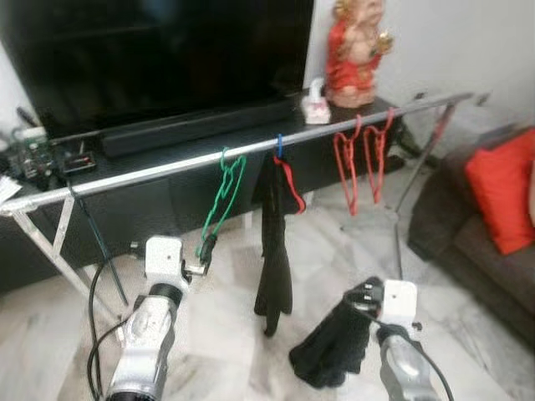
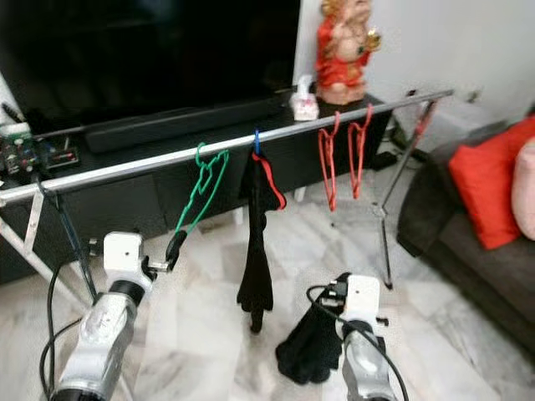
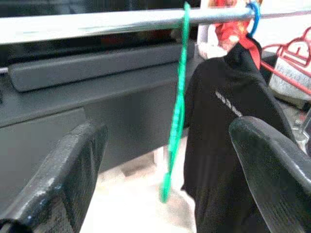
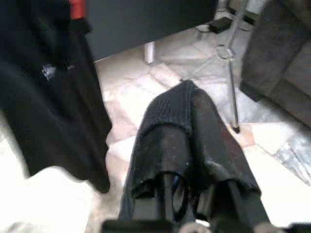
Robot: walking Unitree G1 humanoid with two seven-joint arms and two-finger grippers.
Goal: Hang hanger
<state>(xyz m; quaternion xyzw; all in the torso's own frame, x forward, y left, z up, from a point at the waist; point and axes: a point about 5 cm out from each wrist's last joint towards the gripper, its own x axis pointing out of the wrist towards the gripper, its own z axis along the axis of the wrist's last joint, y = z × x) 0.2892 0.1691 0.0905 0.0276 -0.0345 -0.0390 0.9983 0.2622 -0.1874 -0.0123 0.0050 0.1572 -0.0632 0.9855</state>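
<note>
Green hanger [image 1: 222, 192] hooked on rail [image 1: 167, 170]; left gripper [image 3: 165, 160] released, straddling it. Right gripper [image 4: 187, 145] clenched on dark cloth [image 1: 334, 347]. Hanging black shirt's [image 3: 233, 121] print illegible.

You see a white marble floor [image 1: 468, 334], a big black TV [image 1: 159, 50], a grey sofa [image 1: 468, 242] with a red cushion [image 1: 501, 196].

Green hanger [image 1: 221, 197]; red hangers [image 1: 361, 159]; black garment [image 1: 274, 251].
</note>
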